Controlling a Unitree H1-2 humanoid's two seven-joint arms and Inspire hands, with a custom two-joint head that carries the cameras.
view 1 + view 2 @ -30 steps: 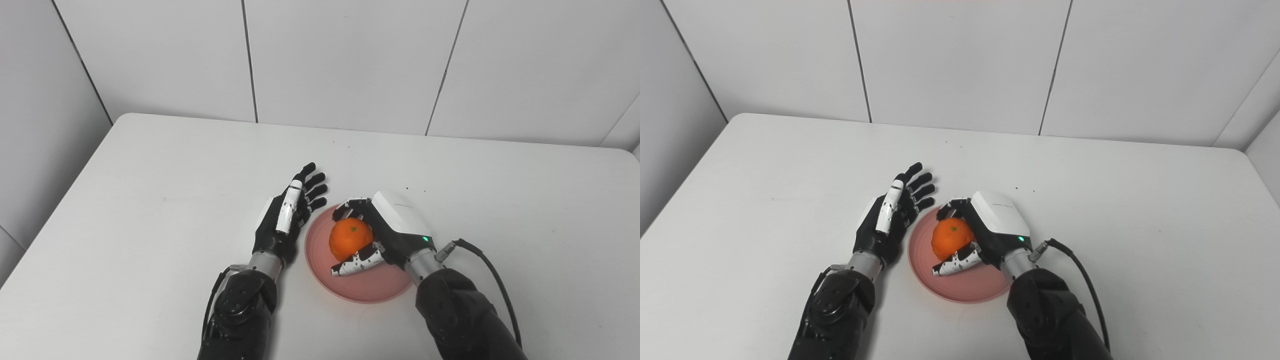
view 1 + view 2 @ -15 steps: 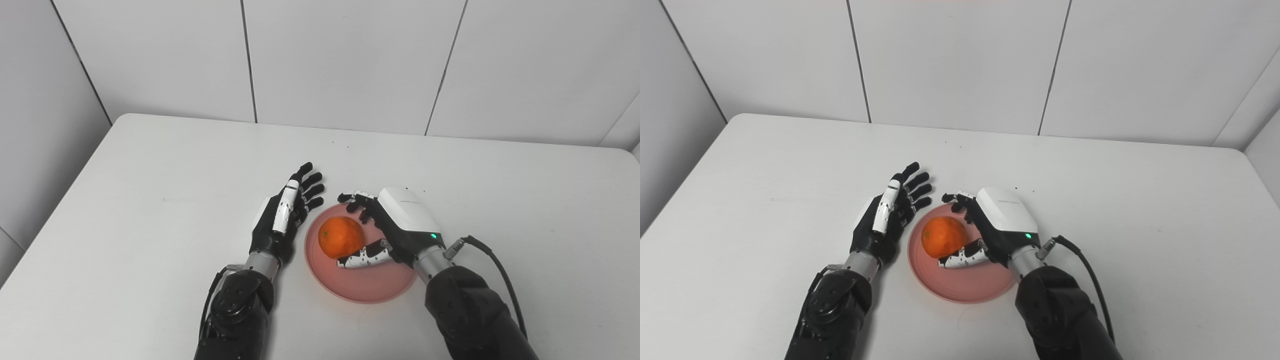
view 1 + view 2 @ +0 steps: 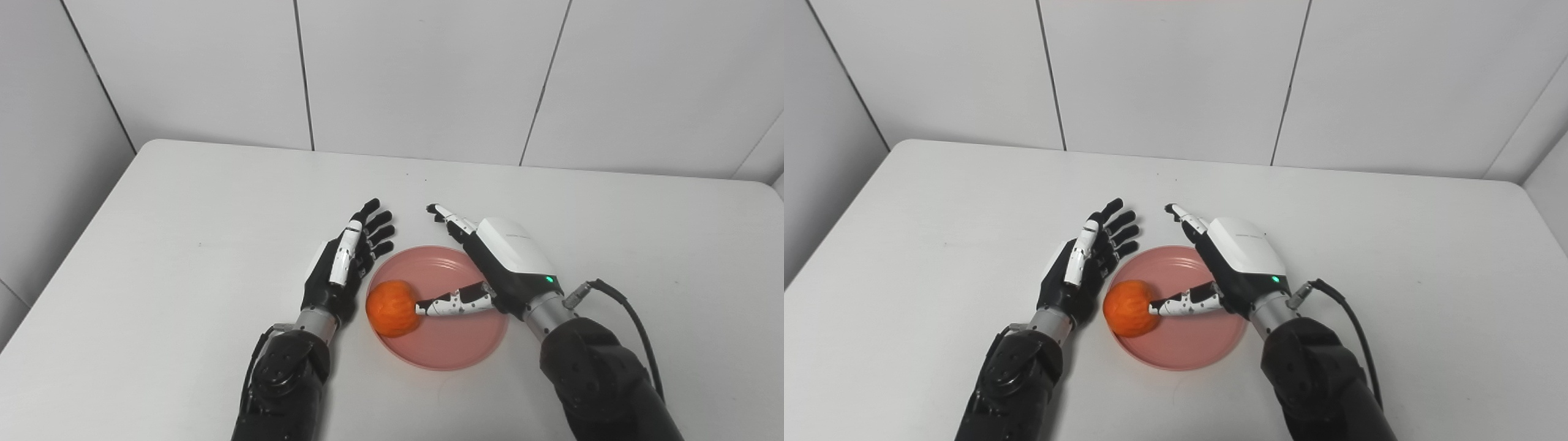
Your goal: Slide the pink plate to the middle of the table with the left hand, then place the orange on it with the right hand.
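The pink plate (image 3: 450,349) lies near the table's middle, between my two hands. The orange (image 3: 391,308) rests on the plate's left rim, blurred in both eye views. My right hand (image 3: 499,266) hovers over the plate's right part, open, fingers stretched out; its thumb tip is right beside the orange, contact unclear. My left hand (image 3: 344,266) stands on edge just left of the plate, open with fingers straight, close to the orange but not holding it.
The white table (image 3: 153,257) has a rounded far-left corner and a tiled wall behind it. A black cable (image 3: 631,318) loops from my right wrist over the table.
My right hand let go of the orange and drew back to the right with fingers spread. The orange rolled left to the plate's rim. My left hand barely moved.
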